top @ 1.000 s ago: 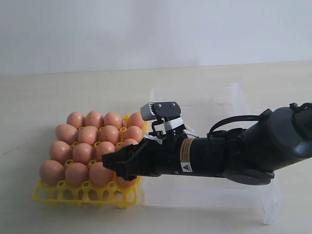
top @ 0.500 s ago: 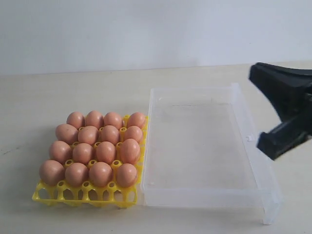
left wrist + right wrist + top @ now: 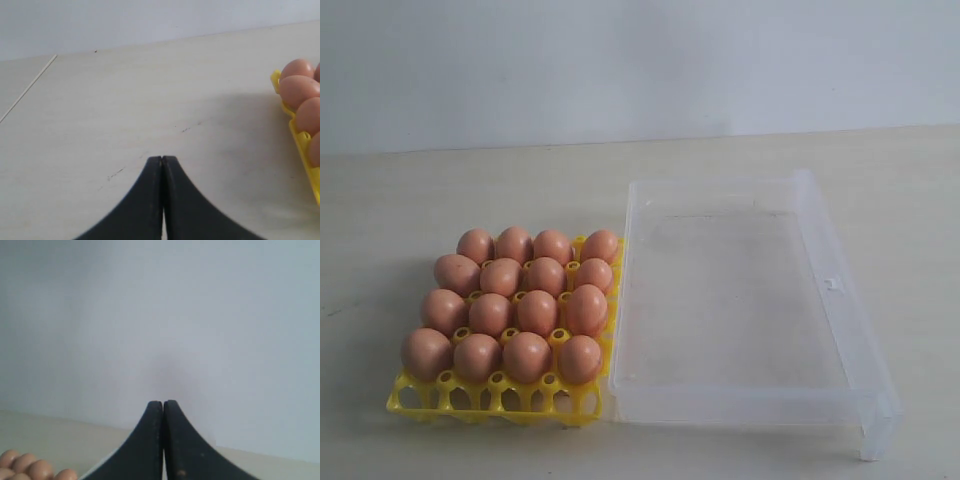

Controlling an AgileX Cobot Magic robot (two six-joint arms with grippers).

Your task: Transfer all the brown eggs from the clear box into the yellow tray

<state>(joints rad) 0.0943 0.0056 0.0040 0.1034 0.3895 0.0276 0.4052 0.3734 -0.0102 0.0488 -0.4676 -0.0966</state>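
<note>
Exterior view showed me that my right gripper (image 3: 163, 402) had pulled clear; a second earlier it reached over the near right cups of the bright yellow plastic egg tray (image 3: 490, 402). All sixteen orange-brown oval eggs (image 3: 520, 305) sat in that tray, just left of the empty transparent shallow plastic box (image 3: 840, 330) on the table (image 3: 390, 200). Right gripper and left gripper (image 3: 162, 159) were both pressed together, holding nothing. I judged the task complete.

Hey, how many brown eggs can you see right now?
16. All brown eggs sit in the yellow tray, four rows of four, leaving its front cups bare. The clear box holds none; none seem hidden.
</note>
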